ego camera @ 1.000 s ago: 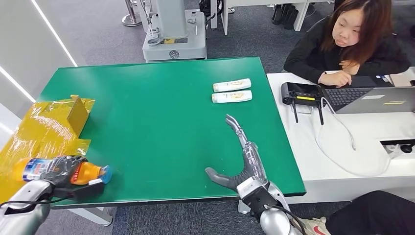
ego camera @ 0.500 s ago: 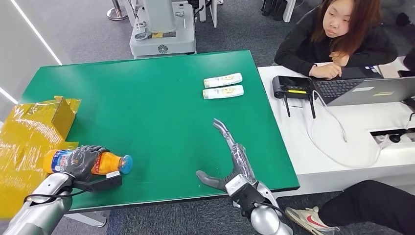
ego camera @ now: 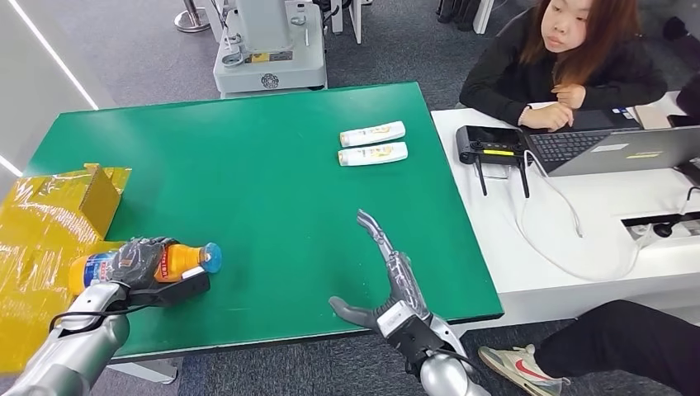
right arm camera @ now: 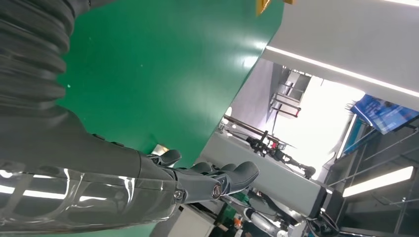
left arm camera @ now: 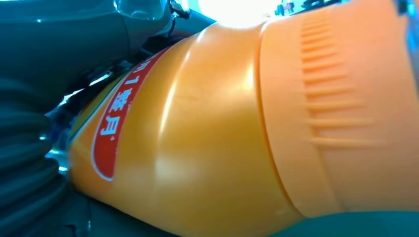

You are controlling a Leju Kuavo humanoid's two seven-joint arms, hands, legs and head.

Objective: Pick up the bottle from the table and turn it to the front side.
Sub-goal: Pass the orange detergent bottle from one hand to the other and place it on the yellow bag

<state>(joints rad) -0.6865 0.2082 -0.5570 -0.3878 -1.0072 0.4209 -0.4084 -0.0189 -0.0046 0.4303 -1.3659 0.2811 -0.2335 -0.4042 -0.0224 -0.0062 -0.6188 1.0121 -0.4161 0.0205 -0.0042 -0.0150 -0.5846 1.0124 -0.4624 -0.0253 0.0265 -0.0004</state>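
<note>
Carried a little further in over the green counter (ego camera: 248, 181), the orange bottle (ego camera: 169, 261) now lies on its side in the left robot hand (ego camera: 139, 262), its blue cap (ego camera: 211, 256) pointing right toward the middle of the surface, where a second ago it hung just beside the yellow wrapped box (ego camera: 49, 223) at the near-left corner. Part of that shift belongs to the camera, which has tilted, since the whole scene has slid. The left robot hand's dark fingers wrap the bottle's middle, over the blue-and-white label, and the left wrist view shows orange plastic with a red label pressed close against the palm. The right robot hand (ego camera: 388, 276) holds nothing, its fingers straight and apart, hovering over the near-right part of the counter much as before. Two white tubes (ego camera: 373, 143) lie side by side at the far right, well apart from both hands; a person sits beyond at a white desk with a laptop (ego camera: 615, 148). My reading is that the pick-up is done and the turn to the front remains, with the free hand placed to help.
</note>
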